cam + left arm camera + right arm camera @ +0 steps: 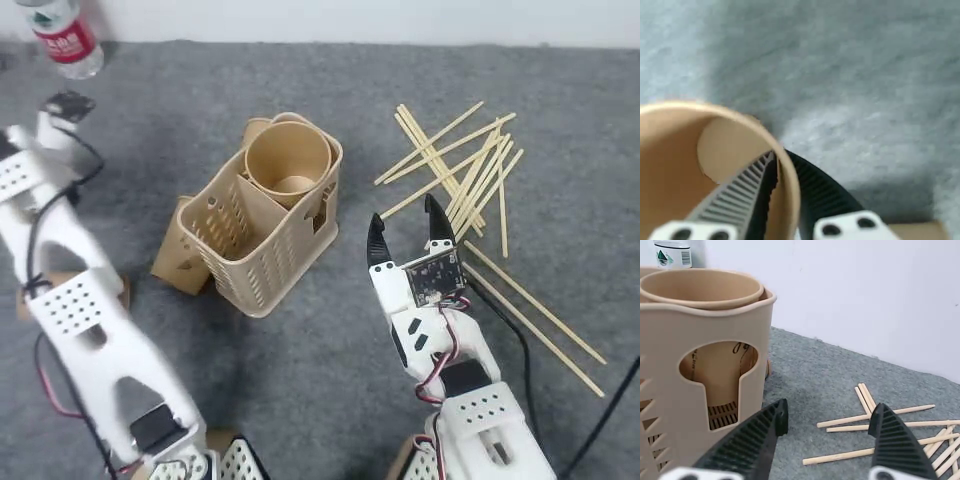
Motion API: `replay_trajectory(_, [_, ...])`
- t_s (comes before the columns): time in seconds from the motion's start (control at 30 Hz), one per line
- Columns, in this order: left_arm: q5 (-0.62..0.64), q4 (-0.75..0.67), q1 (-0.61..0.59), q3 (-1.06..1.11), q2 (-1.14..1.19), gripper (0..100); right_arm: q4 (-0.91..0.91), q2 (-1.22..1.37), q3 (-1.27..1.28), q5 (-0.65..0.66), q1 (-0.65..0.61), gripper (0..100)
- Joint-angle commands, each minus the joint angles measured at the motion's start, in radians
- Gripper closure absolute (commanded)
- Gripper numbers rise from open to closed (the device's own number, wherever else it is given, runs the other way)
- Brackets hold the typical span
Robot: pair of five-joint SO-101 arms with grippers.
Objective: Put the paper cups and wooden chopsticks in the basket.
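Note:
A tan slotted basket point(270, 262) stands mid-table with a paper cup point(288, 160) upright in its far compartment. Another tan cup point(180, 258) leans against the basket's left side. Wooden chopsticks point(462, 170) lie scattered at the right, two more point(530, 305) nearer the front. My right gripper point(405, 228) is open and empty between basket and chopsticks; its wrist view shows the gripper point(830, 415), the basket point(670, 325), the cup point(700, 287) and chopsticks point(865, 417). My left gripper point(781, 156) is shut on a paper cup's point(670, 165) rim, one finger inside.
A plastic bottle point(62, 35) stands at the far left corner. The left arm point(75, 310) stretches along the left side of the grey mat. A white wall runs behind the table. Black cables trail at the front right.

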Motion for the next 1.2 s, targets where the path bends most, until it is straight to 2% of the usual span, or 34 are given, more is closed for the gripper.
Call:
replay_trajectory(0.0, [0.025, 0.055, 0.068, -0.039, -0.077, 99, 0.004, -0.013, 0.015, 0.014, 0.015, 72.9])
replay_trajectory(0.5, [0.157, 0.057, 0.166, -0.051, -0.157, 99, -0.001, -0.013, 0.015, 0.014, 0.016, 72.9])
replay_trajectory(0.67, [0.155, 0.058, 0.187, 0.105, -0.258, 99, -0.001, -0.013, 0.015, 0.014, 0.016, 72.9])
replay_trajectory(0.97, [0.124, 0.055, 0.241, 0.412, -0.585, 99, -0.002, -0.013, 0.015, 0.014, 0.016, 72.9])
replay_trajectory(1.17, [0.123, 0.052, 0.244, 0.478, -0.72, 99, 0.002, -0.013, 0.015, 0.014, 0.016, 72.9])
